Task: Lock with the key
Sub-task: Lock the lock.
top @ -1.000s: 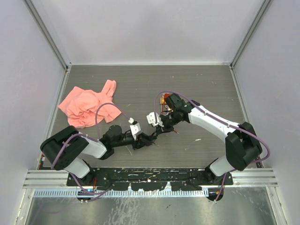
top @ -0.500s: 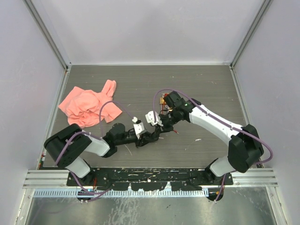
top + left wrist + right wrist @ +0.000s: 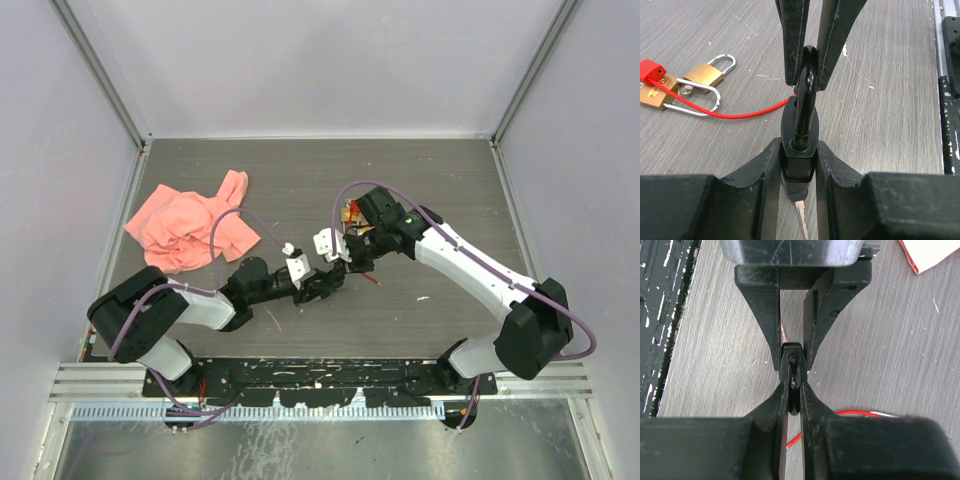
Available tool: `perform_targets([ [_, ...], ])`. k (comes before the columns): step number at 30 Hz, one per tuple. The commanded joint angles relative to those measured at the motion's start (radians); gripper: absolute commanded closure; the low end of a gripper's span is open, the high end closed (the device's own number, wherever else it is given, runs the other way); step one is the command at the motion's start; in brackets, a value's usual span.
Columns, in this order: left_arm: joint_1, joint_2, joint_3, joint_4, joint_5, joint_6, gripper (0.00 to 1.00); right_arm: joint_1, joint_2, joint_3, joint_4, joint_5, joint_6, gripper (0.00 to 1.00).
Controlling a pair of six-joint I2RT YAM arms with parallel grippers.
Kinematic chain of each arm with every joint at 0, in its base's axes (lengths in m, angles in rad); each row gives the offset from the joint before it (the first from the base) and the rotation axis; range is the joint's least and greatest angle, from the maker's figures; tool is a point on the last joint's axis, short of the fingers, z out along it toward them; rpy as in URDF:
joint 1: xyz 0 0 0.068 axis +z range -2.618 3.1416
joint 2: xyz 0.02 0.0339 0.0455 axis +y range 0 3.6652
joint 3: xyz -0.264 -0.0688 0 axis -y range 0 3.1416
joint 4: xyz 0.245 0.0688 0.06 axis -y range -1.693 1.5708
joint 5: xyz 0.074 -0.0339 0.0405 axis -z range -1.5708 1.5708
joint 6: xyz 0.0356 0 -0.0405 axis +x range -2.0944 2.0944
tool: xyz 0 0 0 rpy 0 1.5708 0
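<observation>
Lock (image 3: 799, 135): a small black padlock, held between the two grippers near the middle of the table (image 3: 450, 180), a little toward the near edge. It does not touch the tabletop.
Shackle (image 3: 807, 75): a black loop rising from the lock body and pointing toward the right arm.
Key (image 3: 800, 219): a thin silver piece showing at the end of the lock body that faces the left arm. How deep it sits in the lock cannot be told.
Left gripper (image 3: 800, 147): reaches in from the left and lies low over the table. Its two fingers are clamped on either side of the lock body.
Right gripper (image 3: 794, 385): comes in from the right and far side and meets the left gripper tip to tip. Its fingers are pinched narrowly on the shackle.
Brass padlocks (image 3: 710, 72): two of them lie flat on the table with silver shackles. In the overhead view they sit just beyond the right gripper.
Red tag (image 3: 650, 70): lies touching the brass padlocks.
Red cord (image 3: 755, 111): runs across the table from the brass padlocks toward the black lock. Its end shows on the table beside the right gripper.
Cloth (image 3: 190, 225): a crumpled pink cloth on the far left of the table, well apart from the grippers.
</observation>
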Motion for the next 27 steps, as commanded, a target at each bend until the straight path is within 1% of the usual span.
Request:
perform_targets([
  [1, 0.013, -0.033, 0.101, 0.065, -0.078, 0.041, 1.0, 0.012, -0.041, 0.036, -0.03, -0.118, 0.051, 0.99],
  [3, 0.014, -0.001, 0.095, 0.083, -0.064, 0.03, 1.0, 0.004, -0.016, 0.025, -0.029, -0.11, 0.049, 0.99],
  [7, 0.014, 0.048, 0.041, 0.18, -0.089, 0.016, 1.0, 0.004, 0.046, 0.022, -0.033, -0.107, 0.047, 0.99],
  [10, 0.018, 0.041, 0.008, 0.2, -0.099, 0.013, 1.0, 0.004, 0.074, 0.03, -0.045, -0.128, 0.045, 0.99],
  [12, 0.018, 0.009, 0.002, 0.163, -0.102, 0.022, 1.0, 0.005, 0.079, 0.032, -0.035, -0.159, 0.057, 0.99],
  [14, 0.021, -0.035, 0.007, 0.09, -0.104, 0.042, 1.0, 0.007, 0.082, 0.035, -0.03, -0.177, 0.068, 0.99],
  [19, 0.022, -0.131, 0.027, -0.1, -0.089, 0.097, 1.0, 0.013, 0.109, 0.034, -0.021, -0.159, 0.076, 0.99],
  [22, 0.03, -0.149, 0.013, -0.122, -0.073, 0.092, 1.0, 0.025, 0.124, 0.033, -0.006, -0.143, 0.097, 0.99],
  [27, 0.031, -0.151, -0.008, -0.11, -0.036, 0.034, 1.0, 0.035, 0.135, 0.03, -0.006, -0.14, 0.098, 0.99],
])
